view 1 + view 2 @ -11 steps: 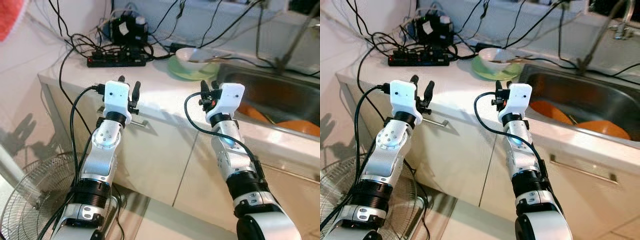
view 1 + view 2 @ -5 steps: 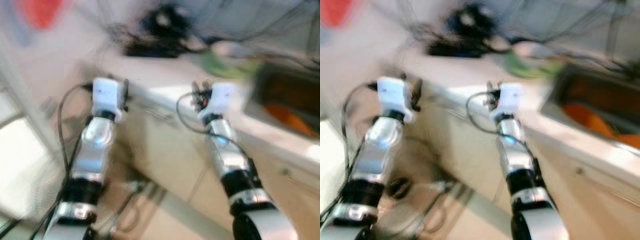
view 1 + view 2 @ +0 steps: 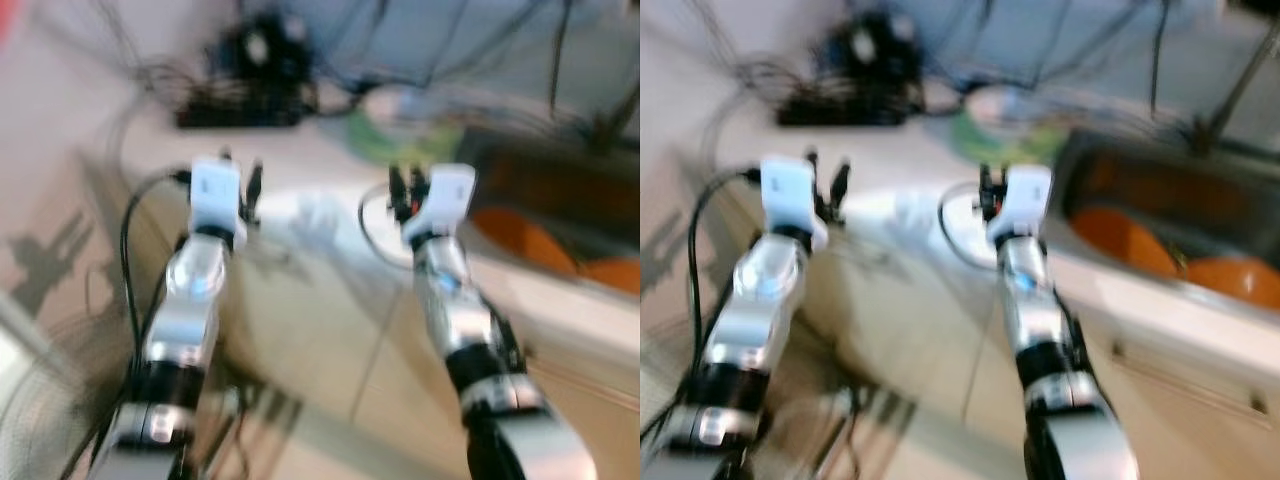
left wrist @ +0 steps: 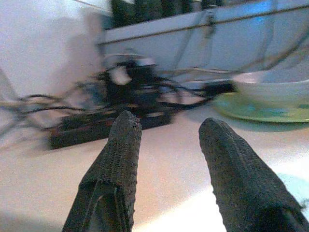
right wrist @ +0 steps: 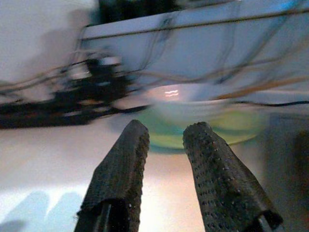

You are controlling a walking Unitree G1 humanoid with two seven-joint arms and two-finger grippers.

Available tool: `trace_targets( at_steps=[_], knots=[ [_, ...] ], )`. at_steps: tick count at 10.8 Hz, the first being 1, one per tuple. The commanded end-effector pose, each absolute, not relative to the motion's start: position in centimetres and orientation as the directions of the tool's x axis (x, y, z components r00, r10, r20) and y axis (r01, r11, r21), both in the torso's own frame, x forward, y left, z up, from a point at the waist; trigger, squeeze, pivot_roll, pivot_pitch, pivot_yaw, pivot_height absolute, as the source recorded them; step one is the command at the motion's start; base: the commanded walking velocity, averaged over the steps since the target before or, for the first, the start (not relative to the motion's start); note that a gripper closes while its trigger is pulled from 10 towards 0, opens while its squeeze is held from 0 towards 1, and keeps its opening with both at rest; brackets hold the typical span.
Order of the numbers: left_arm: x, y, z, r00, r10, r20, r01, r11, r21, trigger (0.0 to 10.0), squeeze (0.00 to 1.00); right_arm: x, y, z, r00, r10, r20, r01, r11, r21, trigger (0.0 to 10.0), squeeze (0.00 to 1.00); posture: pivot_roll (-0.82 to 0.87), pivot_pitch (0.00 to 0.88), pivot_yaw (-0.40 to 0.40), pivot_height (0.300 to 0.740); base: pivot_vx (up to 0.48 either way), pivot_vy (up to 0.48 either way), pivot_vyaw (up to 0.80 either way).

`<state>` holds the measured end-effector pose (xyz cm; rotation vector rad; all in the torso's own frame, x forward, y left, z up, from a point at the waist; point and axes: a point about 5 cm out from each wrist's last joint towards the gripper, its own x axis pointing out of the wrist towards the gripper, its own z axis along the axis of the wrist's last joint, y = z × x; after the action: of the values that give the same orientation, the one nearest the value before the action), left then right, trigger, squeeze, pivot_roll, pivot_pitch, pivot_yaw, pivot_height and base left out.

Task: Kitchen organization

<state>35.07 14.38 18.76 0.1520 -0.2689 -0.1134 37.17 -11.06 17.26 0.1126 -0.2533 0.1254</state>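
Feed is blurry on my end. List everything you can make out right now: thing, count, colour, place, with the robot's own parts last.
Countertop: one, pale, ahead of both arms.
Power strip: one, black, at the back left of the countertop, with a tangle of dark cables around it.
Plate: one, green, on the countertop left of the sink.
Bowl: one, white, sitting on the plate.
Sink: one, metal, set in the countertop on the right.
Orange dishes: at least two, lying in the sink; too blurred to tell what kind.
Cabinet fronts: cream, below the countertop.
Left hand: fingers apart, empty, raised at the counter's edge.
Right hand: fingers apart, empty, pointing toward the bowl.
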Motion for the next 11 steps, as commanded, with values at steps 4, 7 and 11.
trace_targets(
  at_steps=[4, 7, 11],
  knots=[
    [34.94, 12.77, 19.18, 0.943, -0.194, 0.269, 0.160, 0.977, 0.141, 10.0, 0.00, 37.19, -12.54, 16.84, 0.968, 0.070, 0.242, -0.096, 0.991, 0.096, 10.0, 0.00, 0.22, 0.029, -0.046, 0.740, 0.000, 0.000, -0.13],
    [35.06, 13.01, 19.44, 0.945, -0.180, 0.275, 0.151, 0.981, 0.122, 10.0, 0.00, 37.27, -12.23, 16.74, 0.971, 0.080, 0.227, -0.107, 0.988, 0.108, 10.0, 0.00, 0.22, 0.021, -0.045, 0.740, 0.000, 0.000, -0.75],
    [35.15, 13.12, 19.55, 0.946, -0.171, 0.275, 0.141, 0.982, 0.126, 10.0, 0.00, 37.21, -12.07, 16.91, 0.966, 0.088, 0.244, -0.114, 0.989, 0.094, 10.0, 0.00, 0.22, 0.018, -0.049, 0.740, 0.000, 0.000, -0.20]
  ],
)
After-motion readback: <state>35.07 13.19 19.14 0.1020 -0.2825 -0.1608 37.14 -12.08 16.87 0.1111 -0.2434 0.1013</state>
